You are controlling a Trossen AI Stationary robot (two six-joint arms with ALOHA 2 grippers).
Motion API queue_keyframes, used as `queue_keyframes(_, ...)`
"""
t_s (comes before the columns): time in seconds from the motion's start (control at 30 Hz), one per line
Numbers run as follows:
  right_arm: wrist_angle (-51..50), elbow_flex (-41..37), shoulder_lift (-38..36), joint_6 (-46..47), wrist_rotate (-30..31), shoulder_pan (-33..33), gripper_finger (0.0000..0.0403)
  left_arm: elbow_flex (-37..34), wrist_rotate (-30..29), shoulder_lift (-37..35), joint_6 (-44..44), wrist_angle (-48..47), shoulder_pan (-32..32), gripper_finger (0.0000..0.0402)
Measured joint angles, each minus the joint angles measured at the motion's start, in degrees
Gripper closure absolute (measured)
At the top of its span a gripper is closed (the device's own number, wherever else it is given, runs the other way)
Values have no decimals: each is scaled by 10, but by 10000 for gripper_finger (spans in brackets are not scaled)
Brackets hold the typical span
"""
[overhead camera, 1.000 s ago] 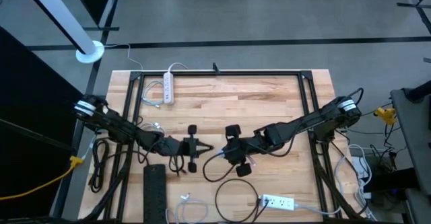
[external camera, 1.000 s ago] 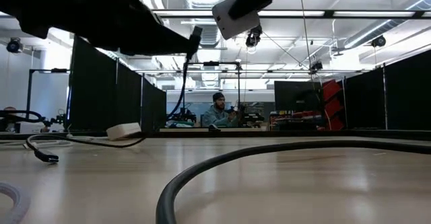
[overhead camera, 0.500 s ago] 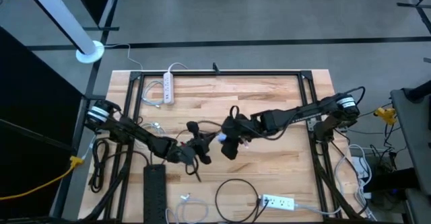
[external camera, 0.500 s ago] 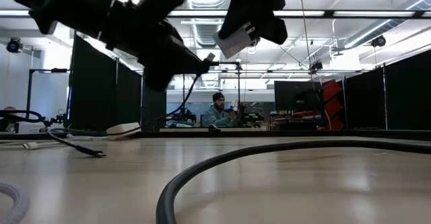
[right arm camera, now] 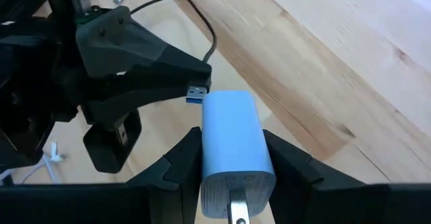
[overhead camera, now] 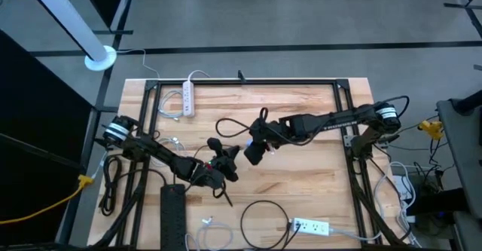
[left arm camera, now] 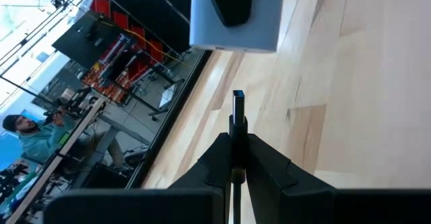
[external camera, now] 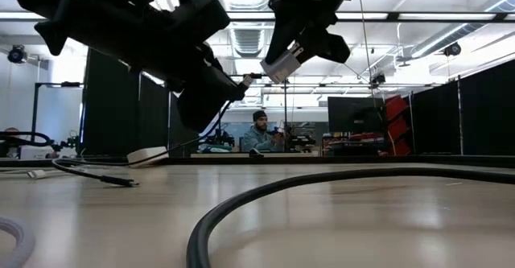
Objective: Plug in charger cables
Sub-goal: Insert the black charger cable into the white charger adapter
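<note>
Left gripper (left arm camera: 232, 167) is closed on a black cable (left arm camera: 237, 113), pinching it just behind the USB plug, so the metal tip stands out free in front of our fingers. Right gripper (right arm camera: 232, 167) holds a white charger (right arm camera: 232, 143) between its two fingers, with the prongs toward the wrist and the flat port face toward the plug. In the right wrist view the plug tip is just beside the corner of the charger, near but not yet inside. From above, both grippers meet over the middle of the table (overhead camera: 301, 115), raised from the wood, and the cable hangs from our left gripper (overhead camera: 223, 160) in a loose loop away from the right gripper (overhead camera: 254, 149). We judge the cable as light and soft; it will not resist, but it also gives no support, so holding close behind the plug is the correct place. The plug itself is stiff and small, and it can turn between the fingers if we push at an angle. The charger is smooth plastic and may slip back under the push, so a firm hold on its sides is needed. Farther away lie a black strip (overhead camera: 172, 221), a white strip (overhead camera: 310, 226) and another white strip (overhead camera: 187, 99), with more cables near the table front.
</note>
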Motion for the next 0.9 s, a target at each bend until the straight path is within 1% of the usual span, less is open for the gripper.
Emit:
queue_keyframes(0.1,3,0,0,13,-26,-3,288,0,0,0,-11,0,0,383)
queue_keyframes(0.17,4,0,0,16,-32,-1,288,-1,0,0,-14,-1,0,383)
queue_keyframes(0.3,7,0,8,16,-33,2,288,-1,0,0,-24,0,2,383)
queue_keyframes(0.5,22,1,40,14,-32,3,288,-2,0,0,-33,0,3,383)
queue_keyframes(0.7,40,1,35,4,-31,3,288,-4,0,0,-44,-2,3,383)
queue_keyframes(0.9,51,1,42,14,-34,3,288,-4,1,0,-50,2,5,383)
